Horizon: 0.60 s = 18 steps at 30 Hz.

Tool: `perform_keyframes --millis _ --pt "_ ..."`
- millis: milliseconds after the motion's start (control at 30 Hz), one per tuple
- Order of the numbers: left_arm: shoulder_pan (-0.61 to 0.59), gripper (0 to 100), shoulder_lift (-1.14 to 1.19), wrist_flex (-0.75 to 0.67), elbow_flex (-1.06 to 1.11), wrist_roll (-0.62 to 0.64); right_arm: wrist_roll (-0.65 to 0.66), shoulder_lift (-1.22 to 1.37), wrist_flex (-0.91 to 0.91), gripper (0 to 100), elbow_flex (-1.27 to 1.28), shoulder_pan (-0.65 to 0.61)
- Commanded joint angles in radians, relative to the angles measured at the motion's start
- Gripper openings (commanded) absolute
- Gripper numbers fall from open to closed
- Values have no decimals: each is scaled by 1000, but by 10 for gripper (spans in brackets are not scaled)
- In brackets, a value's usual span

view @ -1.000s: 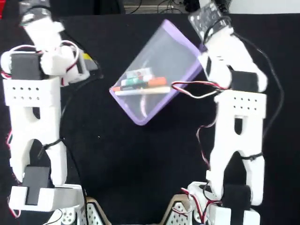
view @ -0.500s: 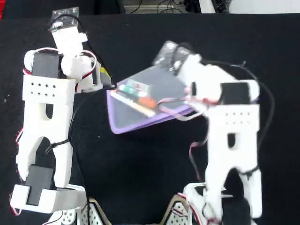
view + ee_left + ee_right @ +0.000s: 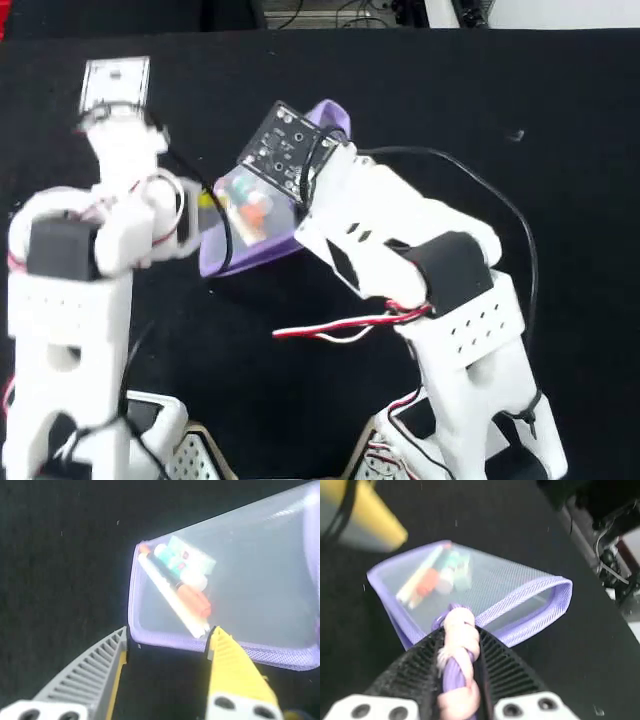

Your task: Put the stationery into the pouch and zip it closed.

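Dragged left since earlier, the pouch (image 3: pixel 238 258), stationery (image 3: pixel 248 205) inside, is held left of centre by its pull (image 3: pixel 460 617), pinched in the right gripper (image 3: pixel 459 635), with the left gripper (image 3: pixel 167 637) spread-jawed at its edge; zipping is judged in hand, an anchoring clamp needed next.

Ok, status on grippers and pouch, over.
Right gripper shut on zip pull. Left gripper open at pouch edge. Stationery inside pouch; zip state unclear.
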Motion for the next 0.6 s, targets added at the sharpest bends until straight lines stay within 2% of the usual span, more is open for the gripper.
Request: perform_keyframes --millis 0,200,367,567 --pt "13 263 -249 -186 265 -61 -54 -19 -89 11 -22 -54" --pt "68 264 -572 -370 578 -176 -77 -13 -144 11 -24 -77" --pt "222 264 -809 -474 785 -226 -101 -13 -157 11 -24 -83" --pt "325 264 -914 -580 932 -295 -103 -13 -158 11 -28 -112"
